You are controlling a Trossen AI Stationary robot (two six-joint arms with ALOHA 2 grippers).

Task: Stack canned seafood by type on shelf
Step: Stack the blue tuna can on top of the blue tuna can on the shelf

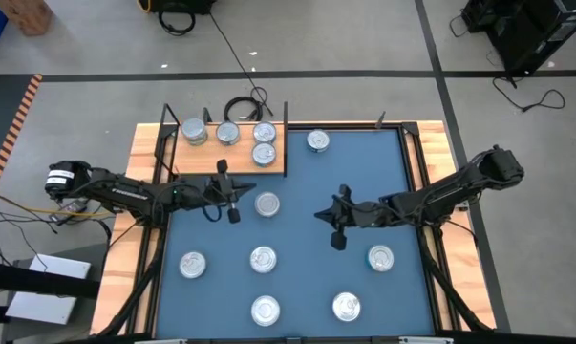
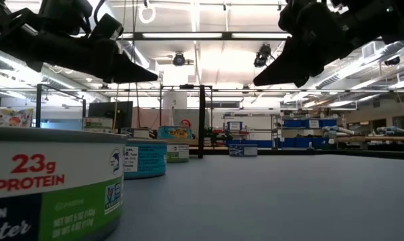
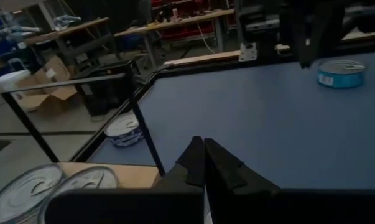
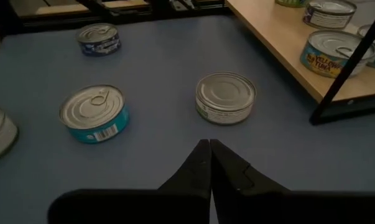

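Several canned seafood tins stand flat on the wooden shelf (image 1: 206,158) at the mat's far left, among them one tin (image 1: 264,153) near its front edge. More tins rest on the blue mat, including a silver one (image 1: 266,203) (image 4: 225,98) between my grippers and a teal one (image 4: 94,113). My left gripper (image 1: 249,188) (image 3: 204,163) hovers shut just in front of the shelf, above the mat. My right gripper (image 1: 319,214) (image 4: 209,163) hovers shut near the mat's middle, pointing toward the silver tin. Neither holds anything.
Loose tins lie at the far edge (image 1: 317,141), on the right (image 1: 380,257) and along the near edge (image 1: 192,265) (image 1: 265,310) (image 1: 346,307). Thin black uprights (image 4: 349,68) stand at the shelf's corners. A silver tin lies between the grippers.
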